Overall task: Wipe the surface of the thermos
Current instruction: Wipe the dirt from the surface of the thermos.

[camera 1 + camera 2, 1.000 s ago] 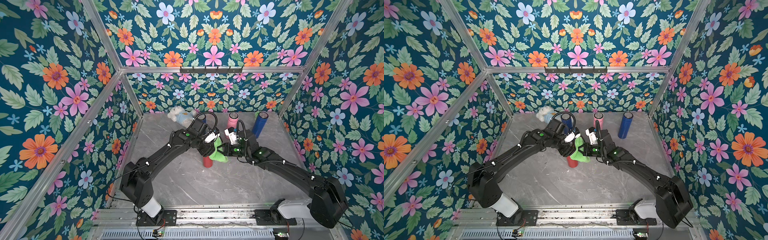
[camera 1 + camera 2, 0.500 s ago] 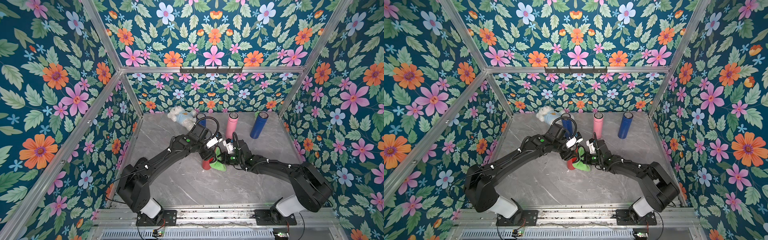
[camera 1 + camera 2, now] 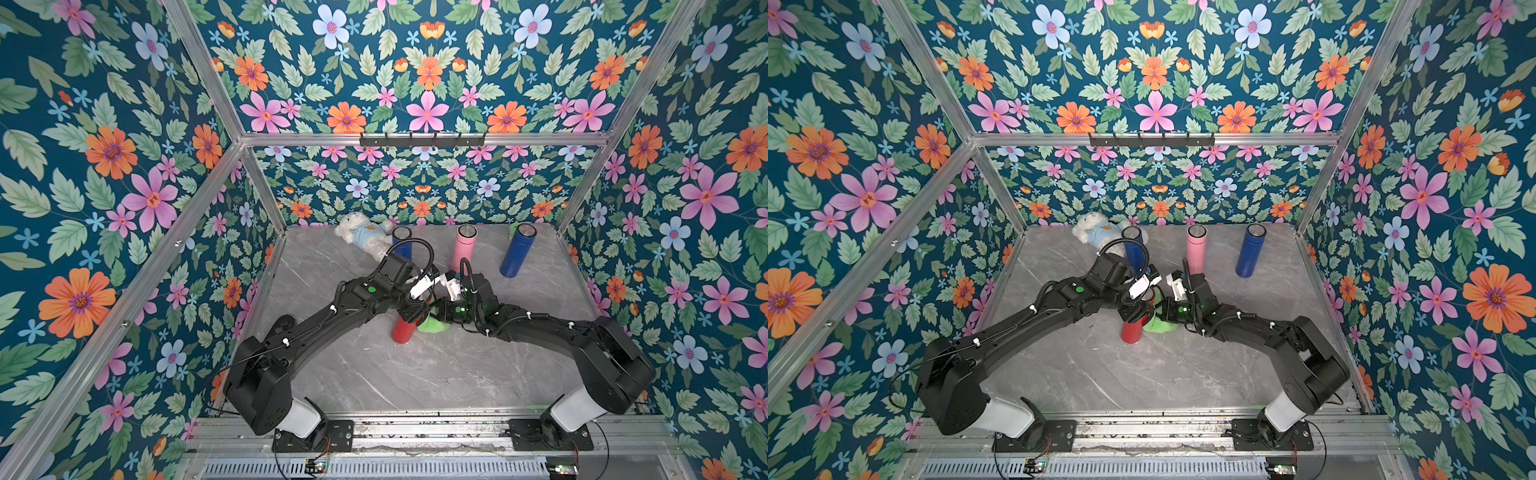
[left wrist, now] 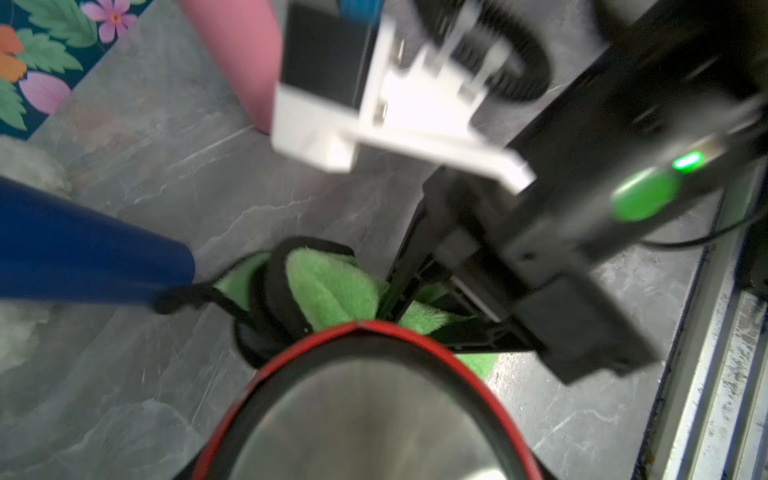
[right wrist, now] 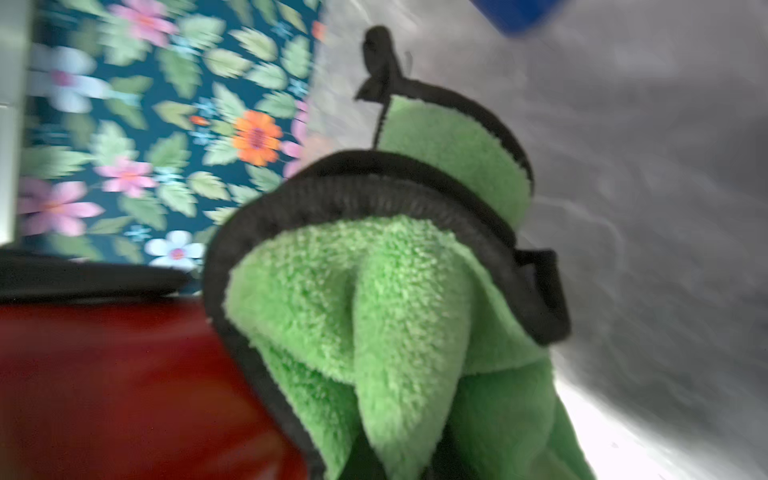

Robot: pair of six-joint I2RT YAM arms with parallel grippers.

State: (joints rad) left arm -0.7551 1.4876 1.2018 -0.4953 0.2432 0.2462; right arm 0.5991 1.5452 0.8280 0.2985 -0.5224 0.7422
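Even light, blurry wrist views

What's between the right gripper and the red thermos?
Only the green cloth, clamped in the right gripper and lying against the red thermos; the right wrist view shows it best.

The desk (image 3: 415, 374) carried 4 thermoses: 1 red thermos (image 3: 401, 333), 1 pink thermos (image 3: 464, 251) and 2 blue units, the darker blue thermos (image 3: 402, 246) and the brighter blue thermos (image 3: 515, 253). Also counted were 1 green cloth (image 3: 434, 327), 1 plush bear (image 3: 360, 237) and 2 robot arms (image 3: 332, 318).
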